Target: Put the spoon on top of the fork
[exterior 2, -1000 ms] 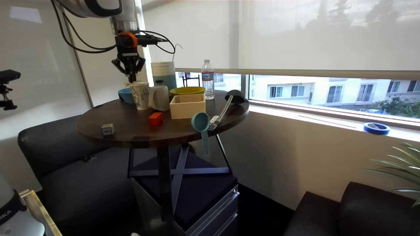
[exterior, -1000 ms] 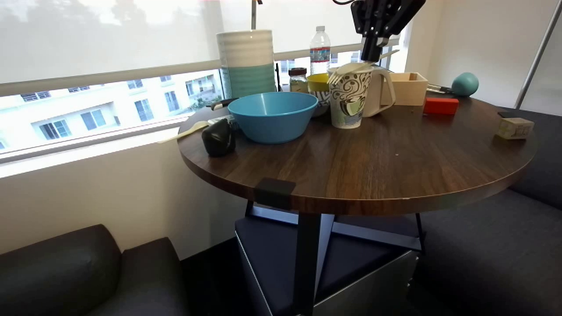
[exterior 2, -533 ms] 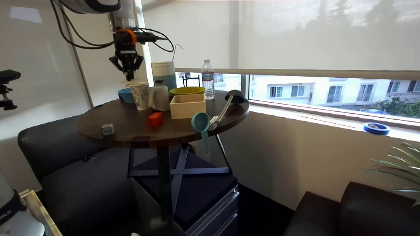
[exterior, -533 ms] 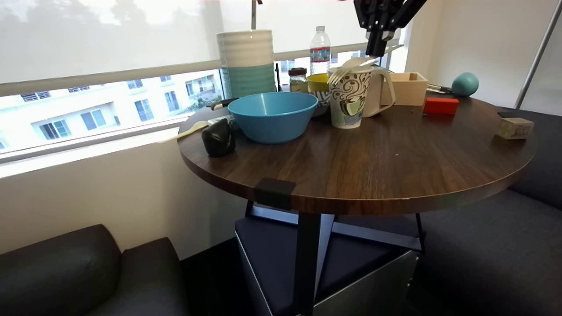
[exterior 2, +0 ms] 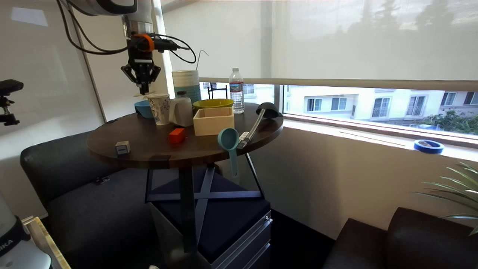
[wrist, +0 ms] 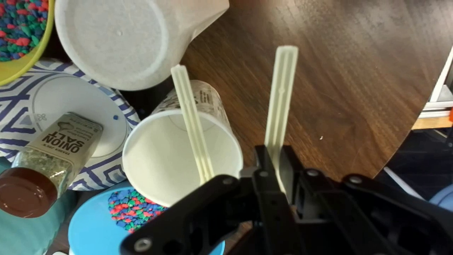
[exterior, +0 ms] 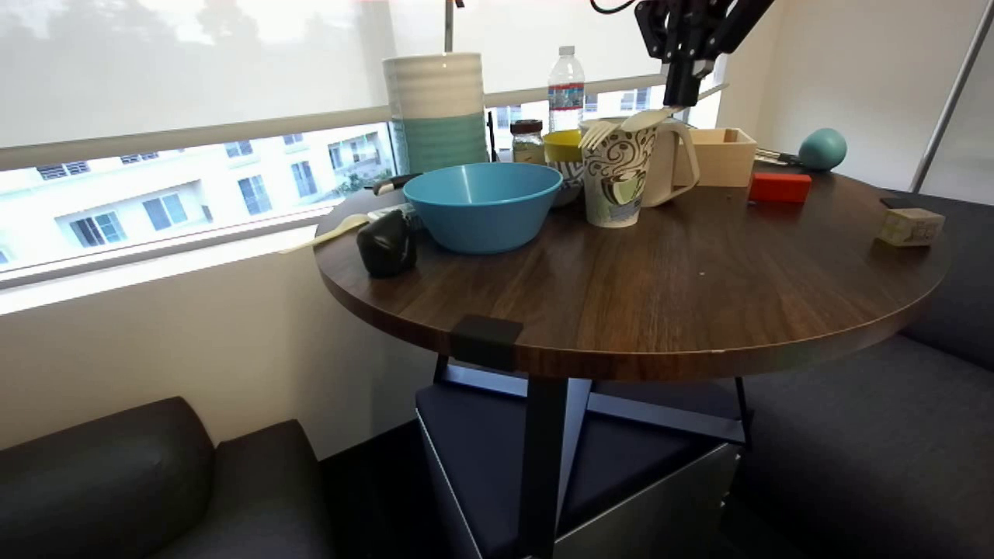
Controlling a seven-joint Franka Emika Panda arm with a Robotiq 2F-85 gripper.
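Gripping spoon by handle in jaws, near fork; jar label reads ONION SALT

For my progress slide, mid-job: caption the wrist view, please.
The gripper holds the spoon by its handle; the fork lies across the cup.

Spoon, fork cream; cup white, dark swirls; bowl blue.
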